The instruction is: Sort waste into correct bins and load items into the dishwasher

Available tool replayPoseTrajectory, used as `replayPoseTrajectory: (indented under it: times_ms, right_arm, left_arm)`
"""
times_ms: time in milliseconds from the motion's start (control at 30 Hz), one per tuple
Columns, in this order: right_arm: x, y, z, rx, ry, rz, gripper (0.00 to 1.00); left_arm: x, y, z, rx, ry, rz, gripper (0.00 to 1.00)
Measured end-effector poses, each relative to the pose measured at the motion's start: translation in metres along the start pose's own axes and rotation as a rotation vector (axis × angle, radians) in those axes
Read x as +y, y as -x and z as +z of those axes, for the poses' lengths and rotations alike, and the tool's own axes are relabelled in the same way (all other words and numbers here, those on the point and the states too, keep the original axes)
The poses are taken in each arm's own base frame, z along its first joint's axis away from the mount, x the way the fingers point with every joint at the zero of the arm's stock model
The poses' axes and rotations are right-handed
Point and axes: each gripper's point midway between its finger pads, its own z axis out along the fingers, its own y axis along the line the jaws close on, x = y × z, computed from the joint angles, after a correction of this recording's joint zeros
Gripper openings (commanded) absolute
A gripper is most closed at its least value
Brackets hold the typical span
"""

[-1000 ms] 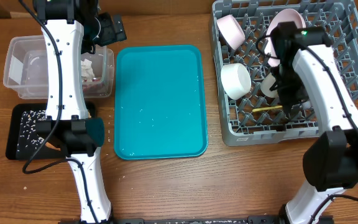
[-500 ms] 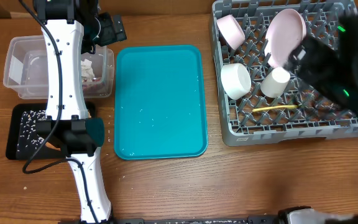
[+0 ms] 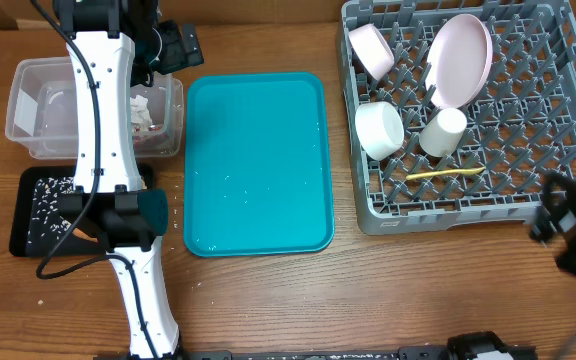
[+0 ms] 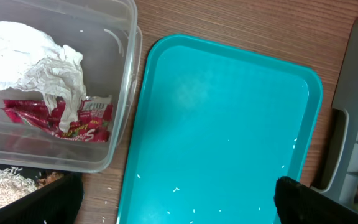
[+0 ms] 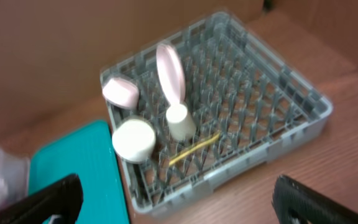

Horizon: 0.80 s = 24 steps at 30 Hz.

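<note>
Right claw [image 5: 176, 186] is hanging wide open, empty, just off the rack [image 3: 448, 215]; left claw [image 4: 179, 199], well away, likewise. Plate [image 3: 460, 58], bowls [image 3: 379, 130], cup [image 3: 444, 130], spoon [image 3: 446, 174] are sitting inside it; loading is looking done, nothing needing grasping.

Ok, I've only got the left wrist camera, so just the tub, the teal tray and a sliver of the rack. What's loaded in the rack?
Observer: The rack holds a plate, two bowls, a cup and a spoon.
Operator: Is the plate lying flat?
Observer: No, it stands on edge among the pegs, just behind the cup.
Operator: And the right gripper?
Observer: The right gripper is open and empty, off the rack past its front right corner.
</note>
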Motion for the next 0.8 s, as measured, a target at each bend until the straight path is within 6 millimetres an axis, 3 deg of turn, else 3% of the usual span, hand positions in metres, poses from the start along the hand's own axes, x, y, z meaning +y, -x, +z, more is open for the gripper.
replayPoseTrajectory:
  times_ms: [67, 167, 333, 600, 800]
  right_arm:
    - [-0.009, 0.002, -0.008, -0.094, 0.012, 0.036, 1.00]
    - [-0.017, 0.000, -0.001, -0.209, 0.021, 0.078, 1.00]
    - [-0.026, -0.025, 0.050, -0.326, 0.031, 0.097, 1.00]
    - [-0.028, -0.097, 0.141, -0.432, 0.166, 0.011, 1.00]
    - [-0.027, -0.135, 0.180, -0.510, 0.260, -0.001, 1.00]
  left_arm:
    - [0.000, 0.000, 0.000, 0.000, 0.000, 0.000, 1.00]
    - [0.000, 0.000, 0.000, 0.000, 0.000, 0.000, 1.00]
    - [0.000, 0.000, 0.000, 0.000, 0.000, -0.001, 1.00]
    - [0.000, 0.000, 0.000, 0.000, 0.000, -0.003, 1.00]
    - [0.002, 0.001, 0.000, -0.002, 0.001, -0.007, 1.00]
